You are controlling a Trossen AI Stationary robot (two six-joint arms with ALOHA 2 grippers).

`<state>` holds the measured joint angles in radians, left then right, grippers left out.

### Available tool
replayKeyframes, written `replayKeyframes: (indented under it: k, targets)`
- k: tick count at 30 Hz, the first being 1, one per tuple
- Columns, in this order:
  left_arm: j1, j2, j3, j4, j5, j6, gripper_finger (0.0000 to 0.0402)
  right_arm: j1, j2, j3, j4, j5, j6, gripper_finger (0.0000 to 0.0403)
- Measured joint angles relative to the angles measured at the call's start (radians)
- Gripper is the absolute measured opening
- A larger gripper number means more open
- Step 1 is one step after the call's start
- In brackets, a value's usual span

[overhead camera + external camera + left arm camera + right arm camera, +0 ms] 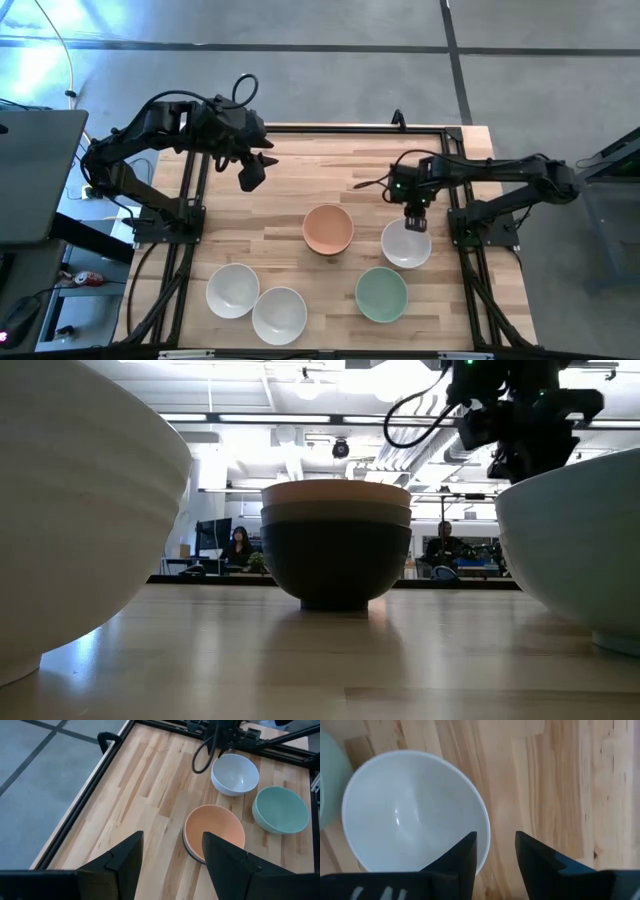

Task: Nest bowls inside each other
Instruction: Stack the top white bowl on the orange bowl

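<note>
Bowls on a butcher-block table [300, 185], seen from above and at table height. At the centre stands a nested stack: a peach-orange bowl [328, 229] on top, an olive-grey bowl [336, 515] beneath it and a black bowl [336, 565] at the base (the lower two show only in the low view). Just right of the stack lies a white bowl [406, 244], and near it, toward the front edge, a mint green bowl [381, 294]. Two further white bowls sit touching or nearly touching at front left, one [233, 290] slightly behind the other [279, 314]. The right gripper [415, 222] hangs over the far rim of the white bowl beside the stack; its fingers [461, 860] stand parted above that rim, not yet lowered around it. The left gripper [252, 172] is raised over the back left of the table, well apart from every bowl, its jaws partly open and holding nothing
</note>
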<state>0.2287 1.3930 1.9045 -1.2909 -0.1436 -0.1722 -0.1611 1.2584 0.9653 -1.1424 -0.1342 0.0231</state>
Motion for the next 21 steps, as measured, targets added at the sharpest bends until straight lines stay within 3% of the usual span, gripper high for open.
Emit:
replayKeyframes:
  k: [21]
  targets:
    - [0.000, -0.032, 0.000, -0.030, -0.008, 0.004, 0.0191, -0.042, 0.133, 0.000, 0.018, -0.086, -0.111, 0.0124]
